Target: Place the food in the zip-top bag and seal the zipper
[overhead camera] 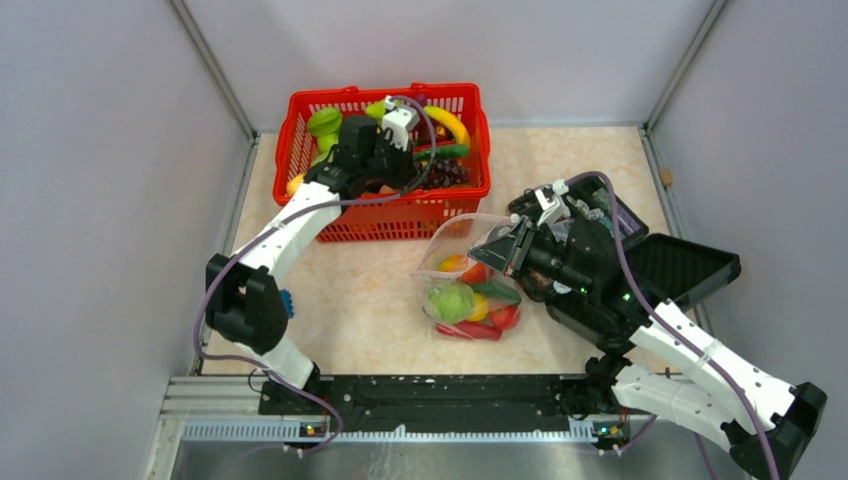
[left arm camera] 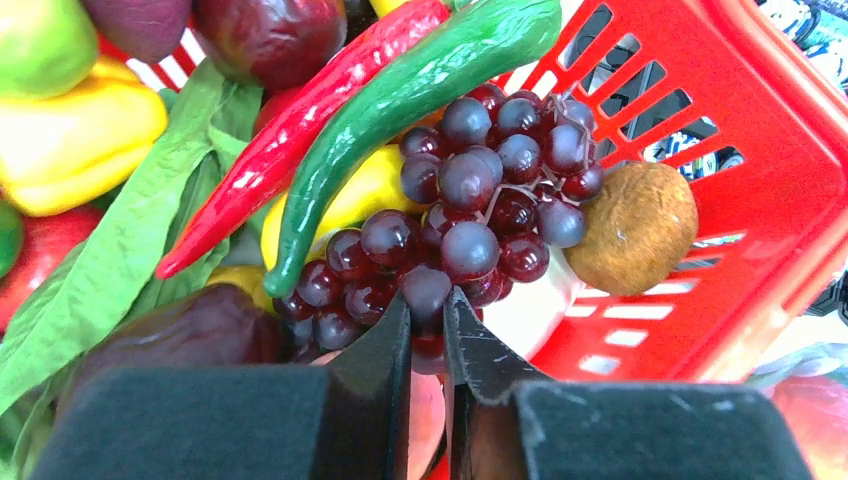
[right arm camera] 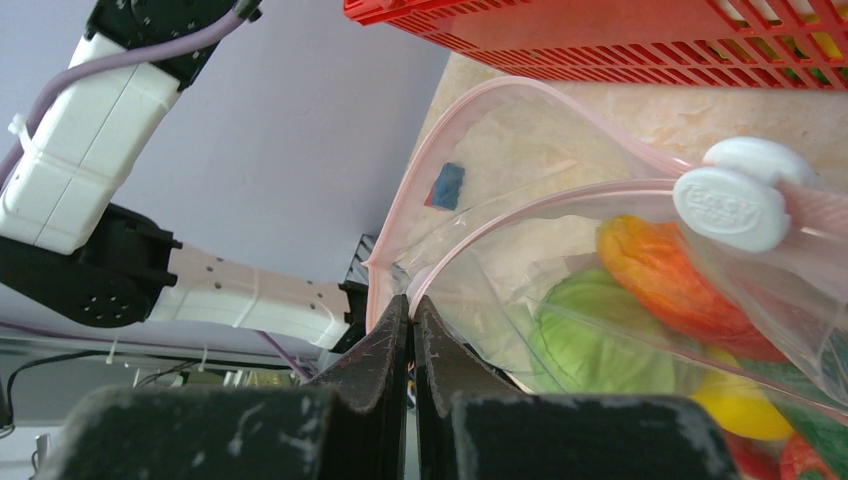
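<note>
Pinching the purple grapes [left arm camera: 470, 190], the left gripper [left arm camera: 428, 305] stands nearly closed; right gripper [right arm camera: 411, 305] clamps the zip-top bag [right arm camera: 520, 150].

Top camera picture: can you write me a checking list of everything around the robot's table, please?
Surface: table, beige and speckled.
Job's things: zip-top bag lying with its mouth open, cabbage and other food inside; zipper not sealed; purple grapes in the red basket.
Clutter: open black case under the right arm.
End effectors: left end effector pinching a grape of the bunch; right end effector shut on the bag's mouth edge.
Cables: purple cables run along both arms.
Surroundings: grey walls on three sides.
</note>
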Action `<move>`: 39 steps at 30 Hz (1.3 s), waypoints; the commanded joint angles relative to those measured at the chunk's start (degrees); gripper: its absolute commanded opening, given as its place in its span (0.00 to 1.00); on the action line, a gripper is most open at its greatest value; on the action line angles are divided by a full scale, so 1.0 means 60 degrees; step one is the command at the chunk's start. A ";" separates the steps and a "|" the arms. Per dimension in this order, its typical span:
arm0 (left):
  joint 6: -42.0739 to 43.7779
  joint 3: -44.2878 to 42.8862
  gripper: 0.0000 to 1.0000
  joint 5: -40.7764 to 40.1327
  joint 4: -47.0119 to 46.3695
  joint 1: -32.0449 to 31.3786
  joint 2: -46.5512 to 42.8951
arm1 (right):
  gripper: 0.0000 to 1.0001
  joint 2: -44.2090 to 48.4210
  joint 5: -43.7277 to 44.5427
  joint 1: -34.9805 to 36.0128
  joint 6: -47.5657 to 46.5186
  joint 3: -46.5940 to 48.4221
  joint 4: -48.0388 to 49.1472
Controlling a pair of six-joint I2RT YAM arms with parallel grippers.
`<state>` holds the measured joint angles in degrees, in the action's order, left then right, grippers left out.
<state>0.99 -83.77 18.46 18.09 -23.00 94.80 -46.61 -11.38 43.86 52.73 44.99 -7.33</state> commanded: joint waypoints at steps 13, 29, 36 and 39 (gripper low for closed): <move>-0.0457 0.1182 0.04 -0.1481 -0.1303 0.0178 -0.2018 | 0.00 0.0113 0.0035 0.0103 0.0041 0.0148 0.0275; -0.0615 0.0991 0.72 -0.0043 -0.0849 0.0325 -0.1172 | 0.00 0.0146 0.0033 0.0103 0.0147 0.0191 0.0342; -0.0259 0.0290 0.83 0.0616 0.0068 0.0336 -0.0406 | 0.00 0.0295 0.0211 0.0103 0.0129 0.0119 0.0130; 0.0061 -0.0235 0.83 0.1426 0.0767 0.0349 0.0059 | 0.00 0.0326 0.0239 0.0103 0.0125 0.0107 0.0104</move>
<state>-0.86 -80.40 19.14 18.17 -20.21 91.88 -45.95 -10.83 43.86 53.19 44.99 -7.46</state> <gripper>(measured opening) 0.827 0.006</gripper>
